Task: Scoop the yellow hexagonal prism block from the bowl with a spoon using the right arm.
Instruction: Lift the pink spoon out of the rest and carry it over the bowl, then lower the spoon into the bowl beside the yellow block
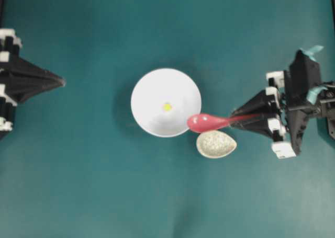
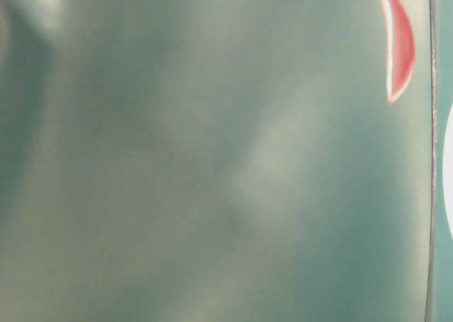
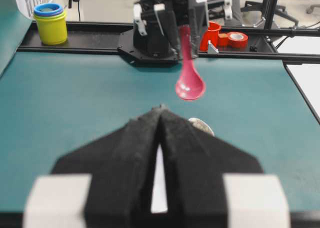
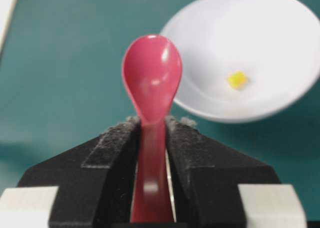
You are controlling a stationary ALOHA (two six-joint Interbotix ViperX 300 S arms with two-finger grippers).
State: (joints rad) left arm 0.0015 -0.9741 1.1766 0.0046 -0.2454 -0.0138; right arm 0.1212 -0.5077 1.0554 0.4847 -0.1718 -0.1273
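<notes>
The white bowl (image 1: 157, 91) stands mid-table with the tiny yellow hexagonal prism block (image 1: 167, 106) lying on its floor. In the right wrist view the block (image 4: 237, 79) and bowl (image 4: 270, 42) lie ahead to the right. My right gripper (image 1: 234, 120) is shut on the handle of the pinkish-red spoon (image 1: 205, 123); its scoop hangs over the bowl's right rim, clear of the block. The spoon (image 4: 152, 75) runs straight out between the black fingers (image 4: 112, 143). My left gripper (image 1: 62, 82) rests at the left edge, tips together, holding nothing. The spoon (image 3: 189, 82) hangs in the air in the left wrist view.
A speckled beige egg-shaped rest (image 1: 215, 144) lies just below the spoon's scoop, beside the bowl. Beyond the table's far edge, the left wrist view shows a yellow cup with a blue lid (image 3: 50, 22) and red tape rolls (image 3: 237, 39). The table-level view is blurred.
</notes>
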